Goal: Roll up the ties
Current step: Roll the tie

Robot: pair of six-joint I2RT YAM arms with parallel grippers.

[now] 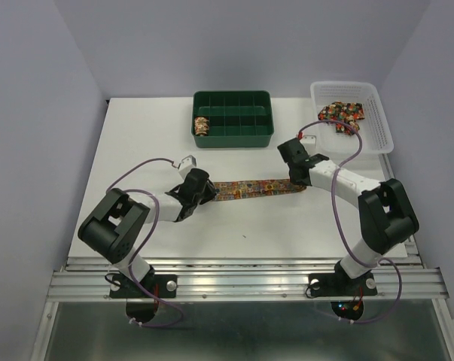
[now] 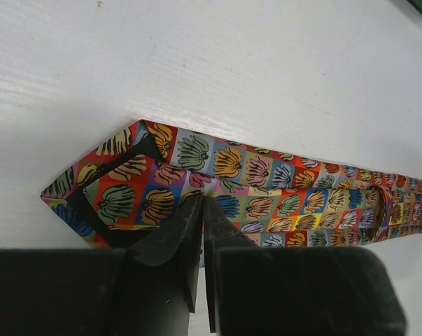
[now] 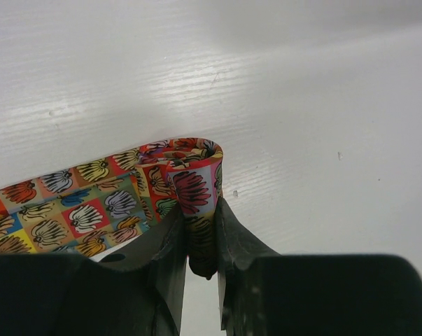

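One tie (image 1: 253, 188) lies flat across the middle of the table, a long strip printed with small coloured squares. My left gripper (image 1: 209, 189) is at its wide pointed end (image 2: 113, 182). There its jaws (image 2: 202, 201) are closed to a thin slit on the tie's near edge. My right gripper (image 1: 298, 186) is at the narrow end. It is shut (image 3: 200, 206) on a small upright curl of tie (image 3: 191, 183) that stands between the fingers. The rest of the tie (image 3: 78, 210) runs off to the left, flat on the table.
A green divided bin (image 1: 234, 94) stands at the back centre with one rolled tie (image 1: 202, 125) in its left compartment. A white slotted basket (image 1: 383, 124) at the back right holds more loose ties (image 1: 341, 114). Cables loop beside both arms.
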